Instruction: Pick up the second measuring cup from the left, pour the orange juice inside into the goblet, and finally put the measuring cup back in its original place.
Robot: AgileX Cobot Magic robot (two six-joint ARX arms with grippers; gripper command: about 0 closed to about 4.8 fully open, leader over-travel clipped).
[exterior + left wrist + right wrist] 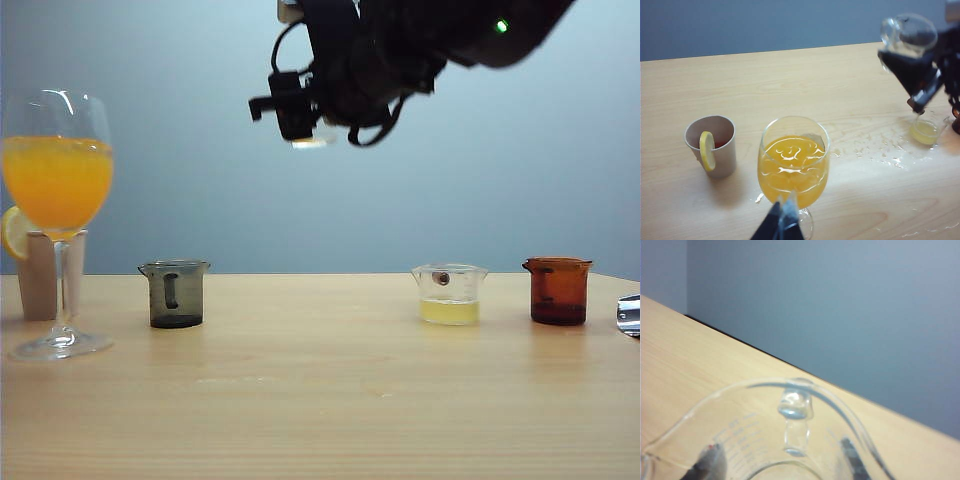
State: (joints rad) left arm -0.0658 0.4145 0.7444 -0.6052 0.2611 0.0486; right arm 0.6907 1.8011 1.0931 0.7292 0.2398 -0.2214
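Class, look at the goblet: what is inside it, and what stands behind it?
The goblet holds orange juice, roughly half filling its bowl. Behind it stands a beige cup with a lemon slice on its rim. In the exterior view, the goblet partly hides this cup; its contents are unclear.

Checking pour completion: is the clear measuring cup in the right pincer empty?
Looks empty: the small clear measuring cup in the right pincer shows no orange; the tall stemmed goblet holds juice.

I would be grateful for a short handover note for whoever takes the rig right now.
Right gripper: high above mid-table, shut on the small clear measuring cup, which looks empty.
Left gripper: high near the tall clear stemmed goblet, holding nothing; whether it is open is unclear.
Done: bright orange juice is in the goblet.
Left: set the cup down in the gap between the smoky grey cup and the pale-yellow-liquid cup.
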